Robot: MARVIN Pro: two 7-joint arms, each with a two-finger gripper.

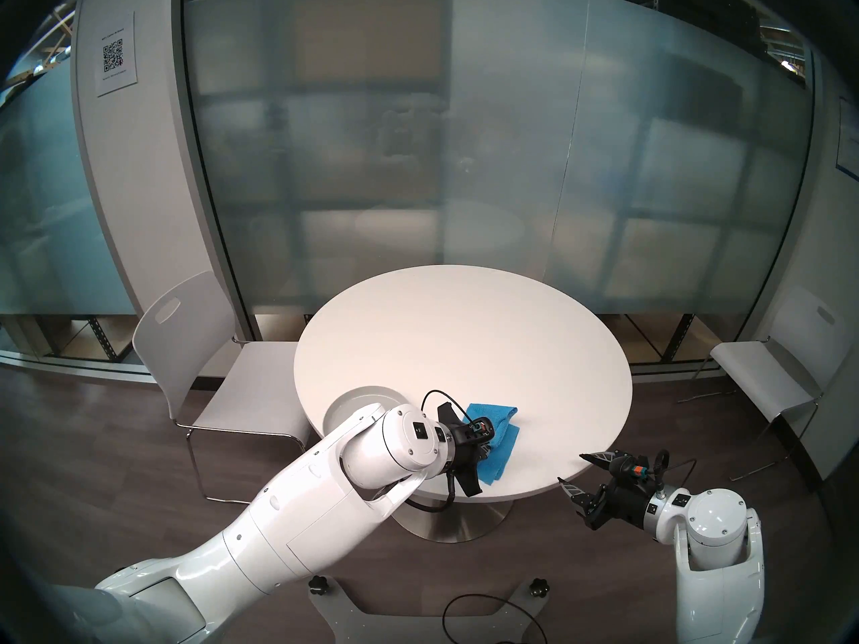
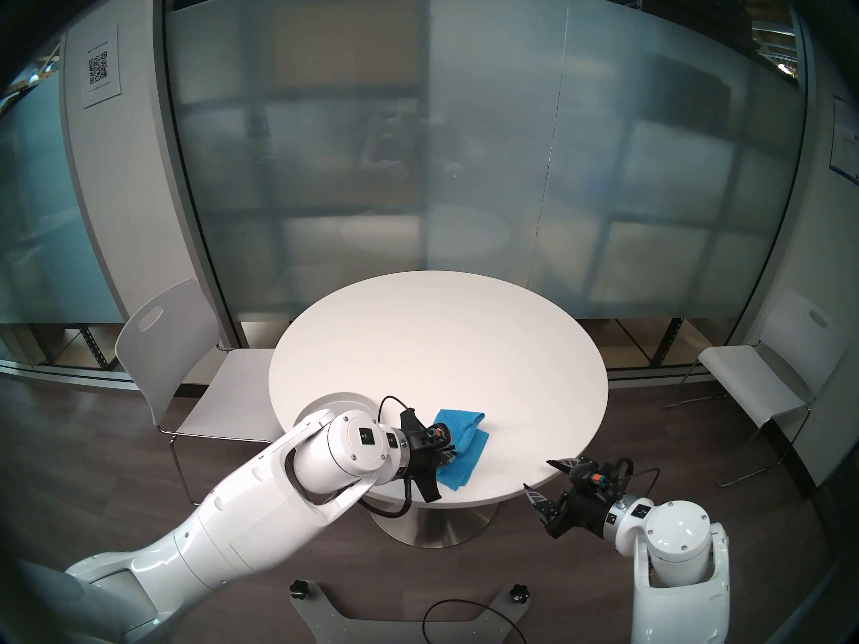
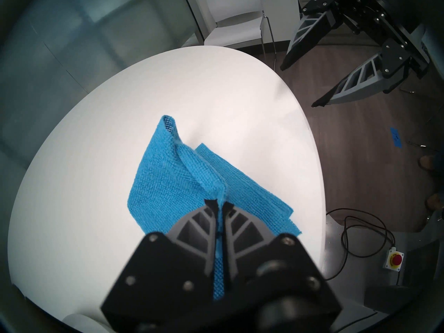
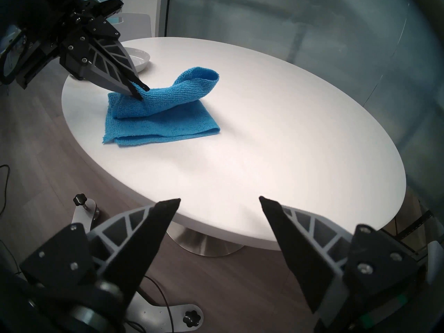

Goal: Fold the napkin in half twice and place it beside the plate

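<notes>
The round white table (image 1: 465, 331) carries everything. The plate (image 4: 141, 61) sits at its near-left edge, with the blue napkin (image 4: 163, 123) just right of it, one fold pinched up by the left claw (image 3: 220, 205). The right claw (image 4: 219, 200) is spread wide, off the near-right edge.

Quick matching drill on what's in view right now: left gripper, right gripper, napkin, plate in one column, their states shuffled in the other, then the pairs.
1. left gripper
2. right gripper
3. napkin
4. plate

A. open, off the table's near edge
B. partly folded, one flap lifted
C. bare, behind the left arm
D. shut on blue cloth

Pairs: 1-D, 2-A, 3-B, 4-C
</notes>
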